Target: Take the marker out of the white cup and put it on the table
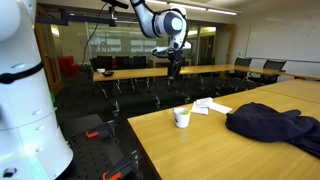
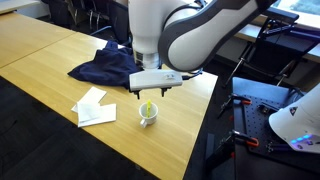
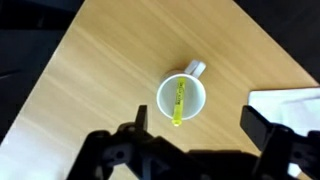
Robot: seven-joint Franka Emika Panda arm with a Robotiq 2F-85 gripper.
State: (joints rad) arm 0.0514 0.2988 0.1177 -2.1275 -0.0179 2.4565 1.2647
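Observation:
The white cup (image 3: 182,98) stands on the light-wood table (image 3: 110,70) with the yellow-green marker (image 3: 179,103) leaning inside it, its tip over the rim. The cup also shows in both exterior views (image 1: 182,117) (image 2: 148,114), with the marker (image 2: 149,108) visible in both. My gripper (image 3: 195,125) is open and empty, well above the cup, with its fingers apart on either side. In an exterior view it hangs high over the table (image 1: 172,68); in an exterior view it sits well above the cup (image 2: 150,94).
White papers (image 2: 95,107) (image 1: 210,105) (image 3: 290,103) lie beside the cup. A dark jacket (image 1: 272,124) (image 2: 105,66) lies further along the table. The table (image 2: 185,130) edge runs close to the cup. Long tables with black chairs (image 1: 200,72) stand behind.

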